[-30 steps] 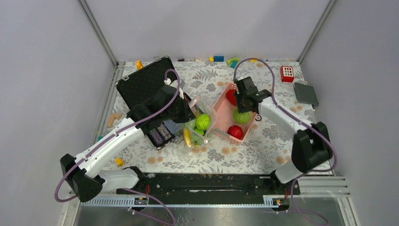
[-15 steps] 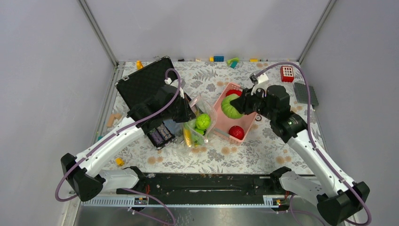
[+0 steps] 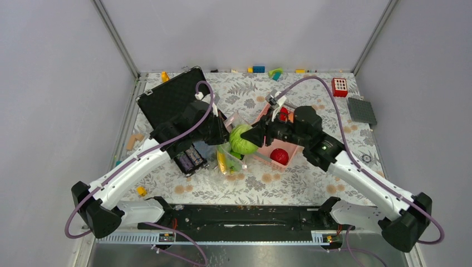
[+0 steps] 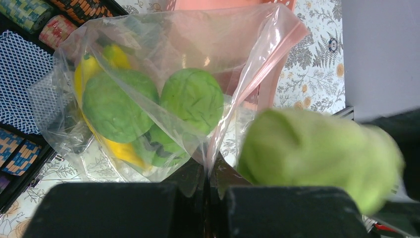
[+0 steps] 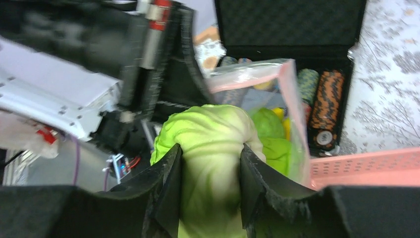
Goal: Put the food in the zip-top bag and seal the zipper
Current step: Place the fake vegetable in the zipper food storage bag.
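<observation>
My right gripper (image 3: pixel 255 137) (image 5: pixel 210 151) is shut on the pale green cabbage (image 3: pixel 240 139) (image 5: pixel 208 124) and holds it in the air at the mouth of the clear zip-top bag (image 3: pixel 229 157) (image 5: pixel 282 84). My left gripper (image 3: pixel 224 132) (image 4: pixel 210 168) is shut on the bag's edge and holds it up. The bag (image 4: pixel 148 59) holds two green round fruits (image 4: pixel 114 106) and a yellow banana (image 4: pixel 89 69). The cabbage shows blurred at the right of the left wrist view (image 4: pixel 317 153). Two red apples (image 3: pixel 279 156) lie in the pink basket (image 3: pixel 266 114).
An open black case (image 3: pixel 167 100) with poker chips (image 3: pixel 189 158) lies left of the bag, under my left arm. A red block (image 3: pixel 339 87) and a grey baseplate (image 3: pixel 362 110) sit at the far right. Small bricks (image 3: pixel 259 69) line the back edge.
My right gripper took the cabbage out of the pink basket and carried it left to the bag's mouth. My left arm has held the bag still.
</observation>
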`<state>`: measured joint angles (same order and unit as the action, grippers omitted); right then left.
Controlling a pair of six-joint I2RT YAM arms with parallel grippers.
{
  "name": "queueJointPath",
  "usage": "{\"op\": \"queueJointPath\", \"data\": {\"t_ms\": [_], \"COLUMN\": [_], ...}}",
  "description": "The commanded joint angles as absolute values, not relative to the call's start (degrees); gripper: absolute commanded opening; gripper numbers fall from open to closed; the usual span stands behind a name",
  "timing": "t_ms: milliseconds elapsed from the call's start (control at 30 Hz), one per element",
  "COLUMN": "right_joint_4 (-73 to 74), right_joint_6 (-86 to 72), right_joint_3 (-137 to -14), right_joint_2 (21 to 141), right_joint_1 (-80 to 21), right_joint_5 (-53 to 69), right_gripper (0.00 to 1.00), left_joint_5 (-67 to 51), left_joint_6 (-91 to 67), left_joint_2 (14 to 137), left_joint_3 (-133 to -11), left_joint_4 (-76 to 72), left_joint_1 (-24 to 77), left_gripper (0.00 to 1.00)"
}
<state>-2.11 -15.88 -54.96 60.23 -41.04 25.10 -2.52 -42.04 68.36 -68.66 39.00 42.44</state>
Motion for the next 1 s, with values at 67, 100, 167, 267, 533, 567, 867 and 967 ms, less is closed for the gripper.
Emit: {"op": "queueJointPath", "data": {"t_ms": [67, 100, 167, 267, 533, 567, 867, 967], "right_joint_4": [-5.18, -4.81, -3.01, 3.2, 21.38, 23.23, 32.78, 34.68], "right_joint_6": [-18.34, -18.51, -19.11, -18.54, -20.29, -21.41, -26.42, -27.78], "right_joint_3": [-58.09, -58.17, -58.82, -61.23, -75.13, -76.96, -86.59, -86.78], "right_joint_2": [65.21, 65.62, 66.5, 68.49, 76.56, 78.16, 87.73, 88.61], "right_joint_1": [-42.78, -42.92, -43.21, -44.21, -54.64, -55.53, -60.52, -60.56], "right_joint_5": [10.24, 8.79, 5.56, -0.31, -24.56, -26.72, -49.88, -53.8], "right_gripper": [0.0, 0.0, 0.0, 0.0, 0.03, 0.09, 0.14, 0.16], "left_joint_5": [-3.19, -3.15, -3.25, -3.79, -6.62, -7.14, -9.02, -9.21], "left_joint_6": [-42.01, -42.08, -42.31, -42.28, -42.27, -42.27, -42.18, -41.94], "left_joint_2": [64.42, 64.02, 63.4, 63.08, 64.99, 65.19, 63.02, 61.42], "left_joint_3": [-68.79, -68.66, -68.39, -68.51, -69.84, -70.03, -69.88, -69.54], "left_joint_4": [36.28, 36.28, 36.27, 36.16, 34.85, 34.7, 33.59, 32.83], "left_joint_1": [42.45, 42.39, 42.39, 42.44, 42.51, 42.46, 43.45, 43.54], "left_gripper": [0.0, 0.0, 0.0, 0.0, 0.0, 0.0, 0.0, 0.0]}}
